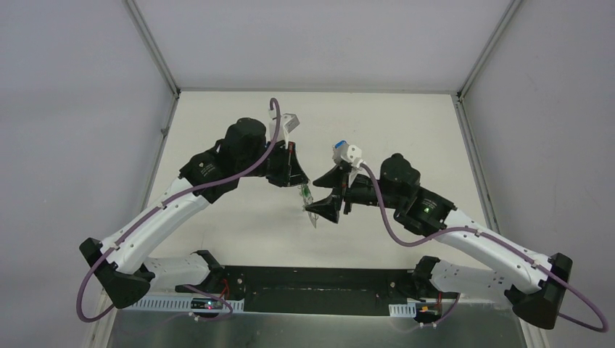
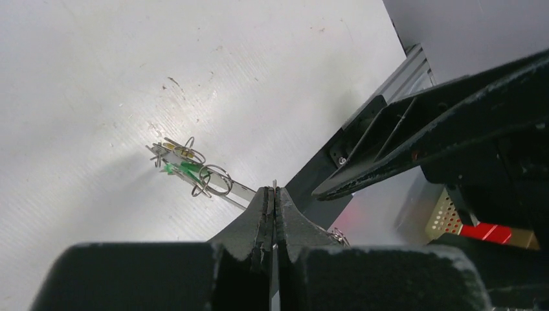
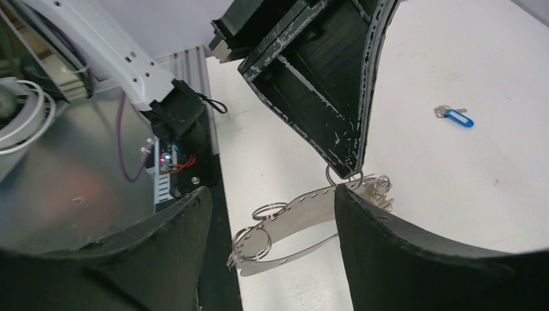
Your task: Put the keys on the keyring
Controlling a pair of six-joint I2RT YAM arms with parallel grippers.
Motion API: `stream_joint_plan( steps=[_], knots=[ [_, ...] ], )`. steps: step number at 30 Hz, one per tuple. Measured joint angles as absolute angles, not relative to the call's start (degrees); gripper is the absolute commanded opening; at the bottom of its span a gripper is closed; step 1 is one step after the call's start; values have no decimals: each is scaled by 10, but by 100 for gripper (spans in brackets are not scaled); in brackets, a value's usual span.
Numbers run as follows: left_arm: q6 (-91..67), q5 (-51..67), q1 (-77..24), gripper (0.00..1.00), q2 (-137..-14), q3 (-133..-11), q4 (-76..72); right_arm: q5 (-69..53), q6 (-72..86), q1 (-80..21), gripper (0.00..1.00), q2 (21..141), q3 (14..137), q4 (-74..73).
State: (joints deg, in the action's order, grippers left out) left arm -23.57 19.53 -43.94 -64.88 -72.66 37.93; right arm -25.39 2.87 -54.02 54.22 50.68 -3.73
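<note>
The keyring (image 3: 304, 217) is a thin metal band bent into a loop, with small split rings hanging from holes along it. My left gripper (image 2: 274, 193) is shut on its edge and holds it above the table. A green key (image 2: 183, 168) and a yellowish one (image 2: 176, 151) dangle at the band's far end. My right gripper (image 3: 270, 194) is open, its two fingers on either side of the loop, and its right finger (image 3: 388, 246) covers part of the band. A blue-tagged key (image 3: 458, 118) lies loose on the table. From above, the keyring (image 1: 310, 206) hangs between both grippers.
The white table (image 1: 217, 116) is walled by grey panels on three sides. A black base plate (image 1: 319, 286) and metal rails run along the near edge. My right gripper's finger (image 2: 414, 152) reaches across the left wrist view, close to the left fingers.
</note>
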Motion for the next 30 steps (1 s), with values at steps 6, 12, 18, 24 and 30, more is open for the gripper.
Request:
stream_joint_plan(
  steps=[6,12,18,24,30],
  knots=[
    [-268,180,-439,0,-665,-744,397,-156,-19,-584,67,578,540,-106],
    [-284,180,-439,0,-674,-755,411,-79,-55,-604,29,605,550,-156],
    [-300,182,-439,0,-674,-757,418,-33,-63,-604,0,603,548,-161],
    [-318,185,-439,0,-674,-757,420,-7,-65,-606,0,582,533,-150],
    [-344,195,-439,0,-657,-756,420,-9,-65,-610,0,556,526,-140]
  ],
)
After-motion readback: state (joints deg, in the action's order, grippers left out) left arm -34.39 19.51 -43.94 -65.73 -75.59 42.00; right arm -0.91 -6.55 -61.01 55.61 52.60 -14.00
